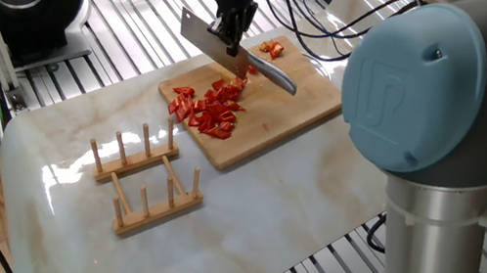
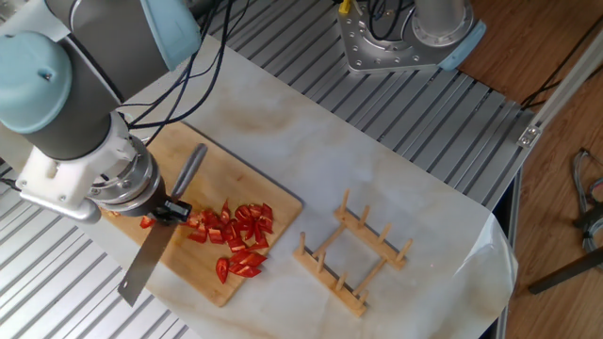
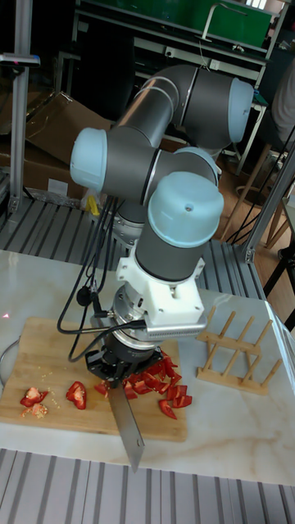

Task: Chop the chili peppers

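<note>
Mid-chop. Gripper (image 1: 230, 43) clenched on knife (image 1: 210, 40) where blade meets handle, blade edge-down and tilted, poised just above cutting board (image 1: 304, 102), handle sticking out toward right in one fixed view. Chili peppers (image 1: 211, 108) mostly cut already: heap of small red bits on near-left end of board, right beneath and beside blade; second small cluster (image 1: 272, 49) at far end of board, apart from heap. In tall fixed view, a few bigger red chunks (image 3: 77, 394) and crumbs (image 3: 32, 396) lying left of knife, well apart from main pile (image 3: 164, 381). In the other fixed view blade tip overhanging board edge near pile (image 2: 237, 235). Wooden rack (image 1: 145, 181) on marble table (image 1: 301, 206) nearby, out of the way. Judged late in task: most pieces small, some coarse ones left. Next move likely calls for dropping blade straight down onto larger bits under it, then lifting and shifting sideways; risk of scattering pieces off board edge or blade slipping in grasp.
</note>
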`<state>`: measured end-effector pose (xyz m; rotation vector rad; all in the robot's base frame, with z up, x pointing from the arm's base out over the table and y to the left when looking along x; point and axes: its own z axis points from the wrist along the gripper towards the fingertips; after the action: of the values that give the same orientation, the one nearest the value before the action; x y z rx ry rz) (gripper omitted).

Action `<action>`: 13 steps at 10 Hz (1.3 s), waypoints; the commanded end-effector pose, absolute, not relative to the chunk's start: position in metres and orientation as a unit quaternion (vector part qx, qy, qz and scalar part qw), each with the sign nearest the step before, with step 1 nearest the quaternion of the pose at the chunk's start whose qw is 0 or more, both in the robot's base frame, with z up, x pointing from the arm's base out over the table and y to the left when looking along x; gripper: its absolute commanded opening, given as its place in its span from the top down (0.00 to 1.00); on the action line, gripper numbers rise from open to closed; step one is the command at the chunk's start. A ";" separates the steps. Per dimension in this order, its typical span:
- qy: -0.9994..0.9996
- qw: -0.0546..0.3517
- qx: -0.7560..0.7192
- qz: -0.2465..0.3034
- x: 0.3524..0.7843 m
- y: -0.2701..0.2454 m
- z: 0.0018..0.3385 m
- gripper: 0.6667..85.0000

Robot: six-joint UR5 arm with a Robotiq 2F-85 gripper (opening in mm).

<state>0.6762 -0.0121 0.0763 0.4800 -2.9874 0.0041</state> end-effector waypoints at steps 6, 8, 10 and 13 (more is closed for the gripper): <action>-0.990 0.058 0.123 -0.028 0.671 0.010 0.089 0.99; -0.990 0.052 0.131 0.004 0.671 0.001 0.101 0.99; -0.986 0.034 0.161 0.029 0.672 -0.011 0.113 0.99; -0.976 0.019 0.204 0.072 0.664 -0.037 0.131 0.99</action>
<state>0.6680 -0.0193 0.1148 0.5303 -3.0239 0.1278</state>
